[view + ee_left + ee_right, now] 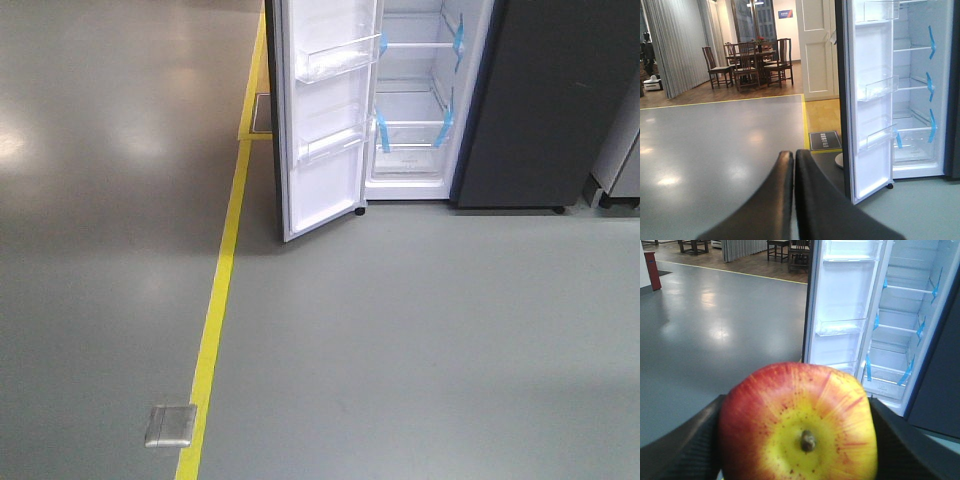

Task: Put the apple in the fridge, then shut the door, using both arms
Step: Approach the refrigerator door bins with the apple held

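Observation:
The red apple (797, 425) with a yellow patch round its stem fills the bottom of the right wrist view, stem facing the camera. My right gripper (797, 440) is shut on it, a black finger pressed to each side. The dark grey fridge (545, 110) stands ahead, its white inside with glass shelves and blue tape (445, 120) exposed. Its door (325, 120) is swung wide open to the left, with clear bins on the inner face. In the left wrist view my left gripper (794, 156) is shut and empty, left of the door (870, 100).
A yellow floor line (215, 310) runs toward the fridge's left side, with a metal floor plate (170, 425) beside it. A grey unit (620, 150) stands right of the fridge. Chairs and a table (747, 62) stand far off on the wooden floor.

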